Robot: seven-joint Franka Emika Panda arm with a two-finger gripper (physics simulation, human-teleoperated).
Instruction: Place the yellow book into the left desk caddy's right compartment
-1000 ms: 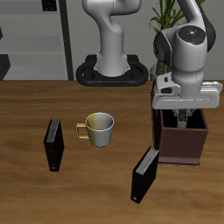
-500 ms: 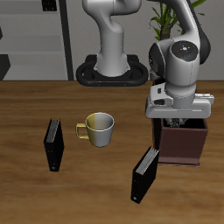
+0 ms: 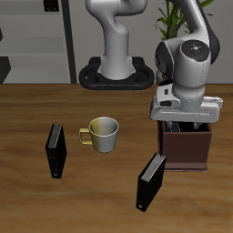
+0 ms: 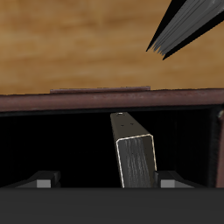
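Note:
The left desk caddy, a dark maroon open-topped box, stands on the table's right side beside a leaning black book. My gripper hangs right over it, fingers down at its rim. In the wrist view the yellow book, tan on its edge with a grey mottled cover, stands upright inside the caddy's dark interior. My gripper straddles it with its fingers spread; one finger is well clear of the book and the other close beside it. I cannot tell which compartment holds the book.
A yellowish mug stands mid-table. One black book stands left of the mug. The other black book leans right beside the caddy and shows in the wrist view. The robot's base is at the back.
The hand has come down onto the caddy's top since a second ago. Over the last half second it has hardly moved.

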